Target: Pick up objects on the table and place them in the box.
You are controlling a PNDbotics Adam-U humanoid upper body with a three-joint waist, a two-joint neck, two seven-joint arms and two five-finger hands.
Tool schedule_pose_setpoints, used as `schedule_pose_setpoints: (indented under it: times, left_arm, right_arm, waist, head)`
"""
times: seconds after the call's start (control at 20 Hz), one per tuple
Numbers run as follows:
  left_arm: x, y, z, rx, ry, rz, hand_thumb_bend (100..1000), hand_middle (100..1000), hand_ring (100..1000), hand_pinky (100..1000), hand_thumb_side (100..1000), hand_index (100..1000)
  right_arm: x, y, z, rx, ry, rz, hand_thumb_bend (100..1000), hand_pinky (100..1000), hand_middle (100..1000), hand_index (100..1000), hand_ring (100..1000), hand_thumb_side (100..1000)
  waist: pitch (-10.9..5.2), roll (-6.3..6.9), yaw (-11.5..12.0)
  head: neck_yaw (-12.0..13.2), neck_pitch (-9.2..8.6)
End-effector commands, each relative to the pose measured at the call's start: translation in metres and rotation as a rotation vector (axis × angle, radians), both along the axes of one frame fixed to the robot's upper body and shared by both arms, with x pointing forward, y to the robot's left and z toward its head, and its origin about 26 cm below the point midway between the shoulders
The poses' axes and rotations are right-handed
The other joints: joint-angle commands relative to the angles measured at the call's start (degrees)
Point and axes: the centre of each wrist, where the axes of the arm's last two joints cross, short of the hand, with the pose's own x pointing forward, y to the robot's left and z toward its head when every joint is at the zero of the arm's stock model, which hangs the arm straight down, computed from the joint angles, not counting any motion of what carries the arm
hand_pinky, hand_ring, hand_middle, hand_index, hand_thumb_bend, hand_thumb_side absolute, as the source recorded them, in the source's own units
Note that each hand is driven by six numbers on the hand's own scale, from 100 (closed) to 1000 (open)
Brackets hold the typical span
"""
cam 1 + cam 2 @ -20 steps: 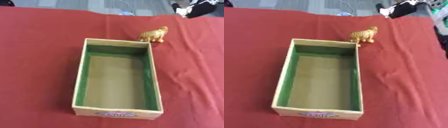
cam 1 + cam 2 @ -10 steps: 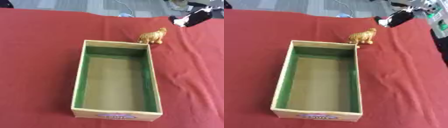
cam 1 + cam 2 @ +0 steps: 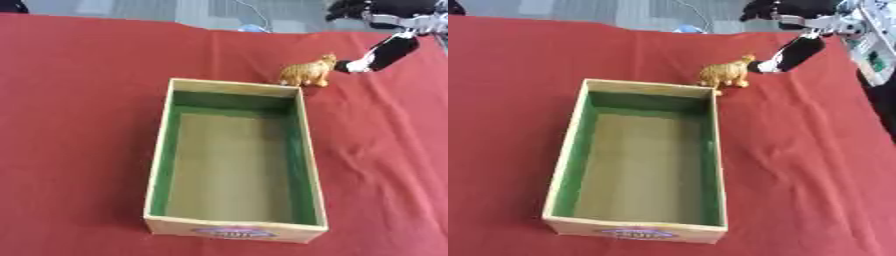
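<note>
Red cloth (image 3: 79,125) covers the whole table, wrinkled at the 3 to 5 o'clock side of the box. Beyond the far edge, at 12 o'clock, grey floor (image 3: 157,7) with a thin cable (image 3: 248,12) trailing across it; something dark sits at the 11 o'clock corner, can't make it out. In the right eye view some equipment shows off the table edge at 2 o'clock, unclear what.

Box (image 3: 158,155): long open rectangle, pale wood-coloured rim, green inner walls, tan bottom, a label on the near short wall at 6 o'clock. It lies centre frame, long axis running 12 to 6. Nothing shows inside.

Toy animal (image 3: 307,72): small, golden-brown, four-legged, standing upright on the cloth just outside the box's far right corner, at about 1 o'clock from box centre. Looks to be touching or nearly touching the rim; can't tell which.

Right hand (image 3: 378,54) comes in from the 1 o'clock corner, black with a silver wrist part above. A straight dark finger with a white patch angles down toward the toy, tip just beside the toy's right side, at its 3 o'clock. Contact can't be judged. It grips nothing; whether the other fingers are curled can't be told.

Left hand not visible in either view.
</note>
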Motion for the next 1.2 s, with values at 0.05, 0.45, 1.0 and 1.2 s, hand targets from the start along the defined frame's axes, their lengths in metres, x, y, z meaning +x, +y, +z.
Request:
schedule_pose_setpoints:
  times: [0.05, 0.45, 1.0, 1.2]
  left_arm:
    - [-0.002, 0.001, 0.008, 0.03, -0.026, -0.004, 100, 529, 499, 508, 767, 702]
    - [0.0, -0.002, 0.012, 0.052, -0.043, -0.017, 100, 528, 498, 507, 765, 701]
    - [0.001, -0.004, 0.014, 0.07, -0.044, -0.022, 100, 527, 497, 508, 766, 697]
    - [0.001, -0.004, 0.013, 0.071, -0.041, -0.02, 100, 527, 497, 508, 767, 696]
  right_arm:
    - [-0.005, -0.01, 0.013, -0.033, -0.035, -0.034, 508, 977, 976, 1000, 935, 701]
    - [0.003, -0.005, 0.007, -0.044, -0.095, -0.05, 460, 966, 958, 1000, 920, 654]
    - [0.012, -0.005, -0.005, -0.023, -0.063, -0.05, 400, 964, 943, 1000, 923, 604]
    - [0.014, -0.006, -0.01, -0.037, -0.041, -0.054, 368, 963, 920, 1000, 917, 581]
  waist:
    - [-0.65, 0.03, 0.29]
    - [1.46, -0.52, 1.78]
    - [3.01, -1.13, 2.88]
    - [3.32, -1.28, 3.16]
  head:
    - [-0.07, -0.81]
    - [-1.07, -2.0]
    - [-1.81, -3.17]
    - [-2.02, -3.25]
